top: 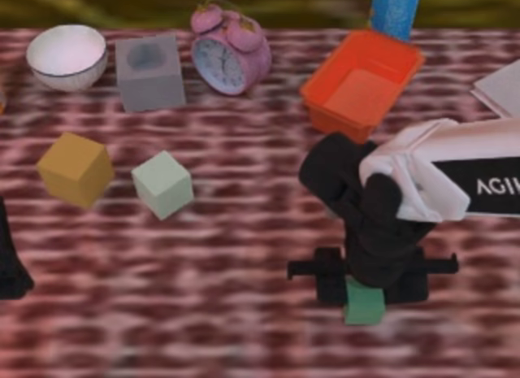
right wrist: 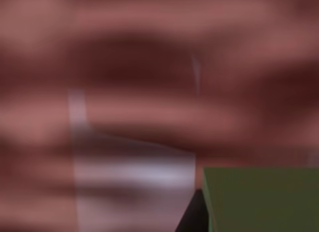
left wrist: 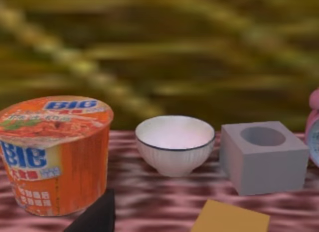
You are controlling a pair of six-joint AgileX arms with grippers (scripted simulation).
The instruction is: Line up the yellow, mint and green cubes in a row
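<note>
Top view shows the right hand [top: 363, 290] at the near right of the surface [top: 244, 256], directly over the green cube [top: 363, 305]; whether it grips I cannot tell. Yellow cube [top: 75, 168] and mint cube [top: 163, 184] sit apart at the left, while the left hand [top: 10, 268] rests at the left edge.

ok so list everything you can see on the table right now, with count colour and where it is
yellow cube: 1, mustard yellow, left side of table
mint cube: 1, pale mint, just right of the yellow cube, apart from it
green cube: 1, green, right of centre near the front edge, under the right hand
grey block: 1, grey with round hollow, back left
bowl: 1, white, back left corner
alarm clock: 1, pink, back centre
bin: 1, orange, back right
noodle cup: 1, orange, far left
blue object: 1, behind the bin
left hand: parked at left edge
right hand: black, over the green cube
</note>
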